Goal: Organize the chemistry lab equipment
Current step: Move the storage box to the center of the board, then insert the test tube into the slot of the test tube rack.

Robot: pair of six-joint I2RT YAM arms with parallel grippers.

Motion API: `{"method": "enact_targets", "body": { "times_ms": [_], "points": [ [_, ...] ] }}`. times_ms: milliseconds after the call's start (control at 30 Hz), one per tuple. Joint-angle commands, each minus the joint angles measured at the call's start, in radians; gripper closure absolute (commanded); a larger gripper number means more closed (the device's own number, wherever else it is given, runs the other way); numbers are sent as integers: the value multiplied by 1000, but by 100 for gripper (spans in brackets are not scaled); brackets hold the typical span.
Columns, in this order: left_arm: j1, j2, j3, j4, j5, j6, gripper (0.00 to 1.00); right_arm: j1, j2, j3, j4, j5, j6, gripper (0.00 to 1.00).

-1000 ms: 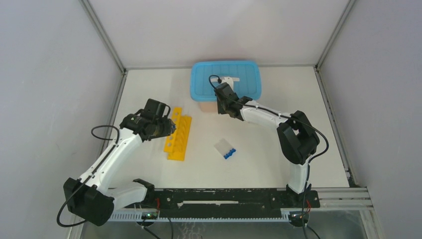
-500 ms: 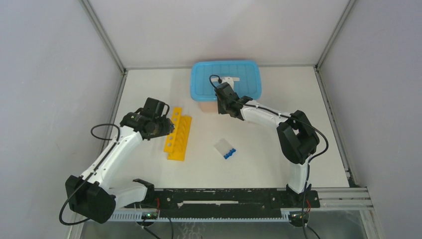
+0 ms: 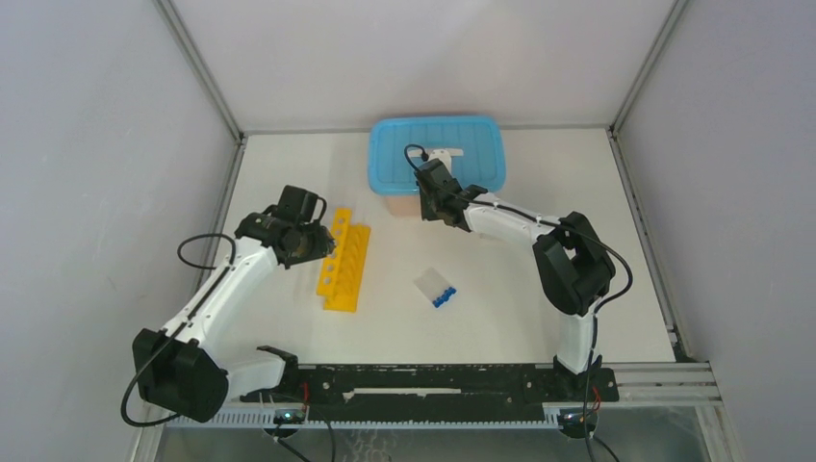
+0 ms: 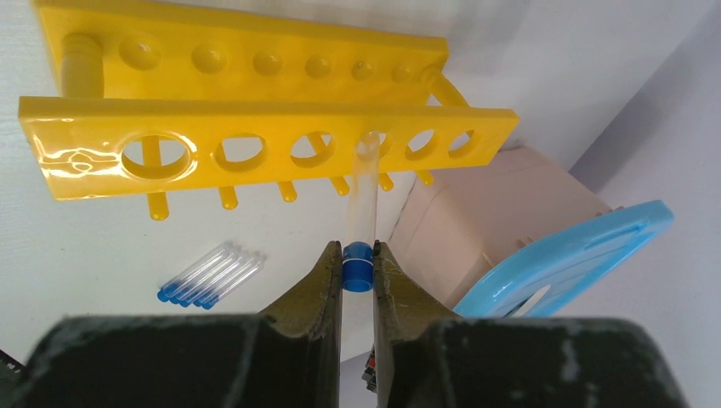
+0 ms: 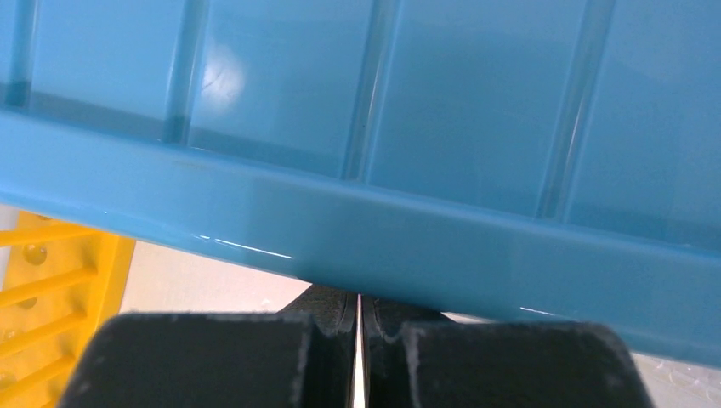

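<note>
The yellow rack (image 3: 346, 265) lies on the table left of centre; its row of round holes (image 4: 255, 149) faces the left wrist camera. My left gripper (image 4: 358, 255) is shut on the blue cap of a clear tube (image 4: 364, 191), whose far tip sits at one of the rack's holes. Several more blue-capped tubes (image 3: 438, 289) lie side by side on the table, also seen as loose tubes (image 4: 211, 274) from the left wrist. My right gripper (image 5: 359, 306) is shut with nothing visible between its fingers, its tips tucked under the rim of the blue lid (image 5: 425, 127).
The blue lid (image 3: 438, 154) rests on a beige box (image 4: 493, 204) at the back centre. The right arm (image 3: 568, 260) bends across the table's right half. Grey walls enclose the table on three sides.
The left arm has shifted slightly, its wrist edging up and left beside the rack with the tube still held. The right arm has not moved.
</note>
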Motion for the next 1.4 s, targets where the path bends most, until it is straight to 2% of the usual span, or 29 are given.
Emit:
{"method": "enact_targets", "body": {
  "times_ms": [0,567,967,1067,1233,1367],
  "points": [
    [19,11,58,-4,13,-43,100,-11,8,51,24,8,-7,95],
    [102,169,165,-59,226,23,100,-4,32,61,6,-11,1,95],
    [165,403,367,-290,374,260,100,-1,49,87,-1,-23,6,95],
    [167,398,363,-284,354,265,100,-2,50,84,-1,-26,7,95],
    [167,308,277,-192,286,183,100,-4,52,83,5,-28,10,95],
    [168,319,277,-197,270,212,100,-1,59,91,4,-29,11,95]
  ]
}}
